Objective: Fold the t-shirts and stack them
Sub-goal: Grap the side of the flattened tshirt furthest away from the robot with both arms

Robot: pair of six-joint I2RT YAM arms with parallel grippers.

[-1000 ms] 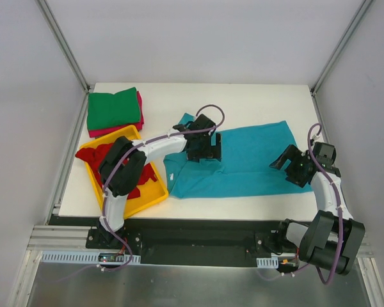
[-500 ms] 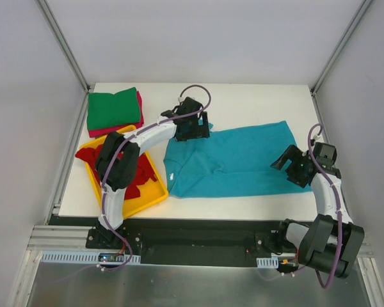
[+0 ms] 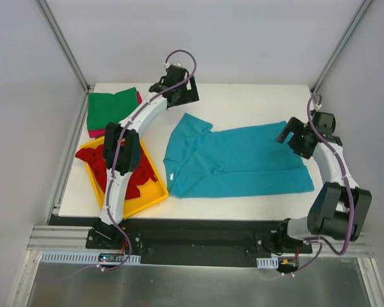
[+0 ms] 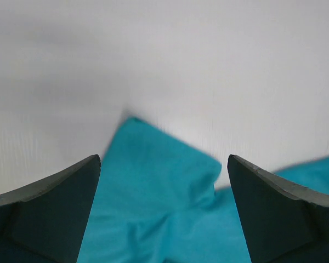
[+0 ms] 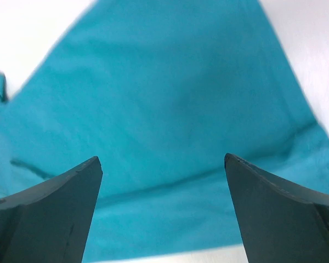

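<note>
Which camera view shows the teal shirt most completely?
The top external view: the teal shirt lies spread on the table, nearly its whole shape in view. The left wrist view shows only one corner of it; the right wrist view shows only another part.

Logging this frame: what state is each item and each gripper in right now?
teal t-shirt: unfolded, spread out on the table, a few creases.
green t-shirt: folded, top of the stack.
magenta t-shirt: under the green one, only its edge showing.
yellow tray: loaded.
red t-shirts: crumpled in that tray.
left gripper: open, empty.
right gripper: open, empty.
</note>
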